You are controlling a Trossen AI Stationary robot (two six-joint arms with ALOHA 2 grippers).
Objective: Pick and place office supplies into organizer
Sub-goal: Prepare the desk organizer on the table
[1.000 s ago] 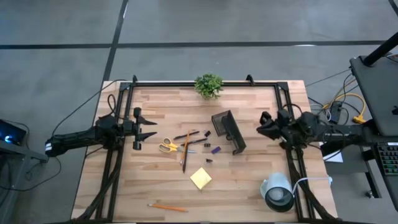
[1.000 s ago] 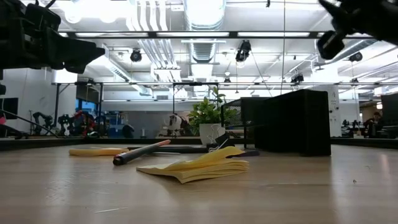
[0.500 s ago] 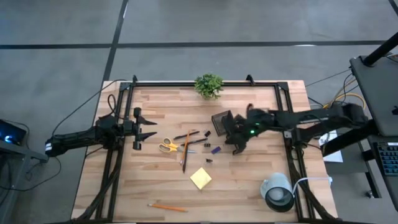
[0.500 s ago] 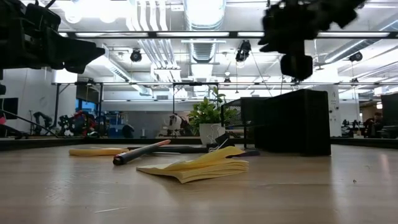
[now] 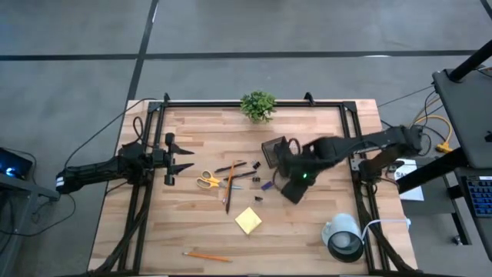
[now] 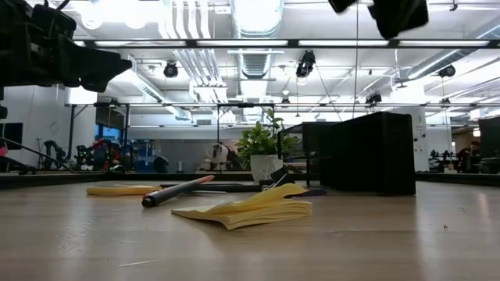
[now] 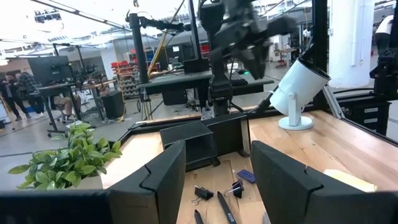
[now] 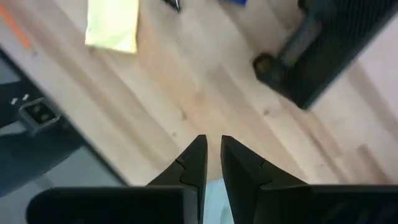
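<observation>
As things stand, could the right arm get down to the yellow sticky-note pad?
Probably yes. The right pincer hangs nearly shut above bare wood beside the organizer, and the sticky-note pad lies flat in the open nearby, nothing on or against it. It would need to open first.

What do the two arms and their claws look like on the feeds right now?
Both arms are dark, slim and jointed. The left claw has two black, angular, tapering fingers. The right claw has matching black fingers, and a small green light glows on the right arm's wrist.
</observation>
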